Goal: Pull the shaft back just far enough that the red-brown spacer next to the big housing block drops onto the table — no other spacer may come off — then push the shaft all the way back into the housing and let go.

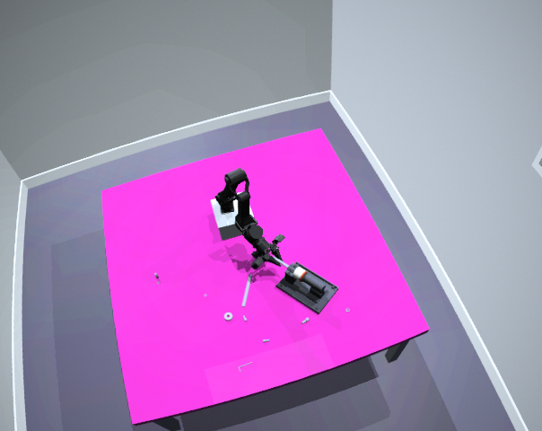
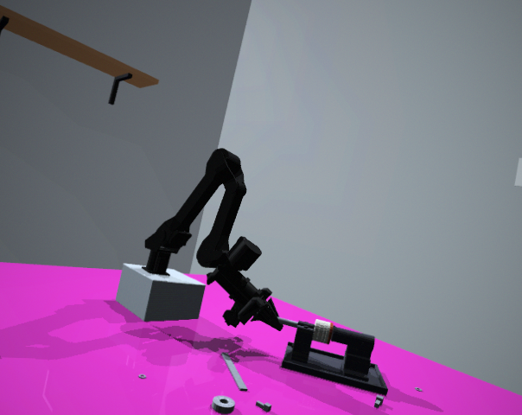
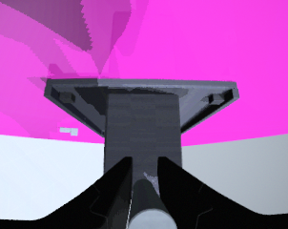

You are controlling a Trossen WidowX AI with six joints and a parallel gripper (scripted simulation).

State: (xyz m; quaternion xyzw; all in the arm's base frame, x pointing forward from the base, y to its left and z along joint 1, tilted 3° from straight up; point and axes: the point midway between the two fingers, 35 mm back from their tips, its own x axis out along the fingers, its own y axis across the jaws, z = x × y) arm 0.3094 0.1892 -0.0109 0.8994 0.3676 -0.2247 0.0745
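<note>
The fingers (image 1: 278, 261) (image 2: 280, 324) are closed to a narrow gap on the free end of the shaft (image 1: 280, 261) (image 2: 289, 322) (image 3: 153, 220), outside the upright. The red-brown spacer (image 1: 302, 275) (image 2: 331, 332) lies beyond the upright, well apart from the fingers, between the pale spacers (image 1: 299, 272) (image 2: 322, 331) and the big housing block (image 1: 315, 282) (image 2: 354, 338), above the surface (image 1: 179, 232) (image 2: 86, 370) (image 3: 230, 43).

black arm (image 1: 243, 208) (image 2: 230, 214), chunky angular links, dark cylindrical wrist housing (image 2: 245, 252), tapered black fingers (image 2: 270, 316)
</note>
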